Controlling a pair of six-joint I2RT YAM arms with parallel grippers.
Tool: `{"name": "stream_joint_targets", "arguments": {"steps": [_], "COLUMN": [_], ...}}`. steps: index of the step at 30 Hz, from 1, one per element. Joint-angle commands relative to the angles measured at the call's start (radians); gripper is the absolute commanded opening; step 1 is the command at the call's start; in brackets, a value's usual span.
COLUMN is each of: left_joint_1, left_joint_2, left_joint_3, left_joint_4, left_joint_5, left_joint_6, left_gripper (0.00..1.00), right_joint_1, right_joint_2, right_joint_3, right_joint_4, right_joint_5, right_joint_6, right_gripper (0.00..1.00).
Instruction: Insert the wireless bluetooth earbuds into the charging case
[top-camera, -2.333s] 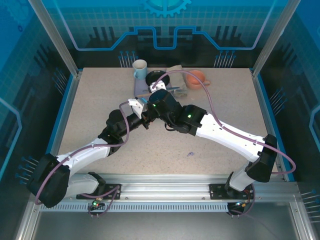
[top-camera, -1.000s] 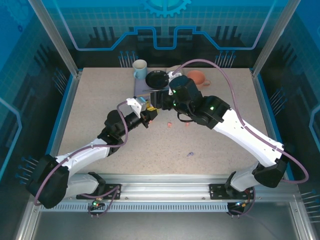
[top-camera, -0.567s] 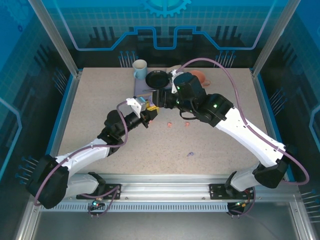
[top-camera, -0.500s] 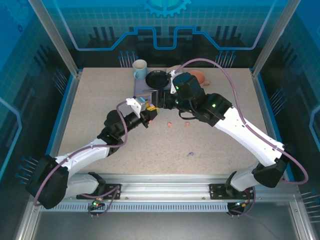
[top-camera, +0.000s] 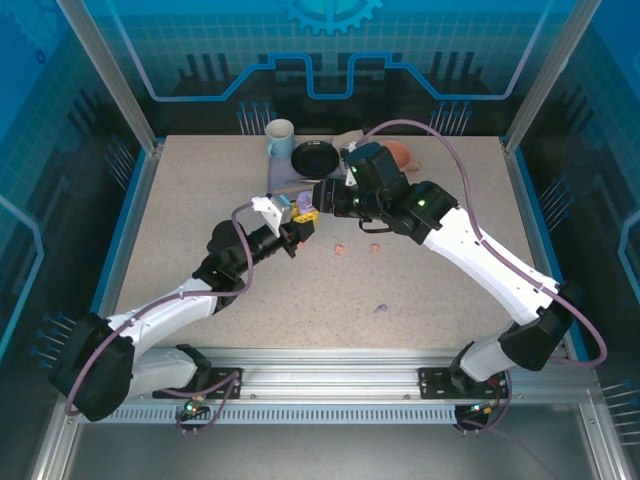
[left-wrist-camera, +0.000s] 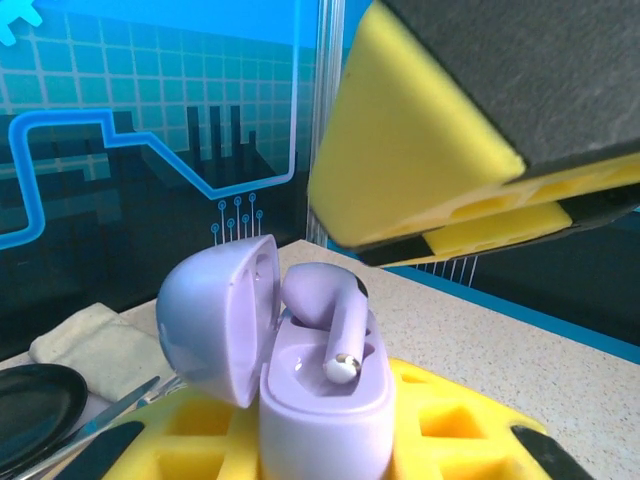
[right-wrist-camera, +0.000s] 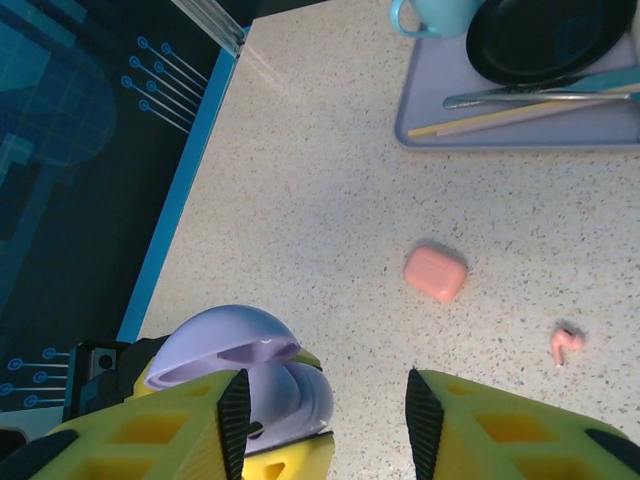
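My left gripper (left-wrist-camera: 325, 445) is shut on the base of a lilac charging case (left-wrist-camera: 320, 400), held upright with its lid (left-wrist-camera: 215, 315) swung open. A lilac earbud (left-wrist-camera: 335, 315) rests in the case, its stem tip raised and not fully seated. My right gripper (right-wrist-camera: 325, 410) hovers open just above the case (right-wrist-camera: 250, 370), nothing between its yellow fingers (left-wrist-camera: 430, 150). From above, the two grippers meet near the case (top-camera: 284, 204). On the table lie a closed pink case (right-wrist-camera: 435, 272), a pink earbud (right-wrist-camera: 567, 343) and another lilac earbud (top-camera: 380, 308).
At the back a lilac tray (top-camera: 285, 180) holds a black plate (top-camera: 315, 158) and cutlery (right-wrist-camera: 540, 98), next to a pale blue cup (top-camera: 280, 138). An orange bowl (top-camera: 398, 152) sits behind the right arm. Blue-lit walls enclose the table.
My right gripper has shifted left, back over the open case, and its fingers have widened. The left gripper and the case have stayed still.
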Motion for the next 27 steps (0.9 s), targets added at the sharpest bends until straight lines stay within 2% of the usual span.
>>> {"name": "stream_joint_targets", "arguments": {"steps": [1,10,16,21,27], "left_joint_1": [-0.001,-0.003,-0.002,-0.003,-0.006], "left_joint_2": [-0.024,-0.02,-0.012,-0.019,-0.049], "left_joint_3": [0.012,0.01,0.012,-0.004,-0.033], "left_joint_4": [-0.002,-0.006,-0.009,-0.031,-0.143], "left_joint_5": [0.033,0.039,0.046,0.047,0.048], "left_joint_6": [0.011,0.014,0.018,0.021,0.004], "left_gripper": [0.0,0.0,0.0,0.0,0.0], "right_joint_1": [-0.008,-0.007,-0.007,-0.028,-0.104], "right_joint_2": [0.018,0.06,0.059,-0.007,-0.136], "right_joint_3": [-0.006,0.016,0.021,-0.013,-0.167], "right_joint_4": [0.004,0.009,0.009,-0.009,-0.003], "right_joint_5": [-0.038,-0.078,-0.086,-0.043,-0.017], "right_joint_6": [0.016,0.02,0.018,0.015,0.035], "right_gripper": [0.47,0.46,0.41,0.47,0.49]}}
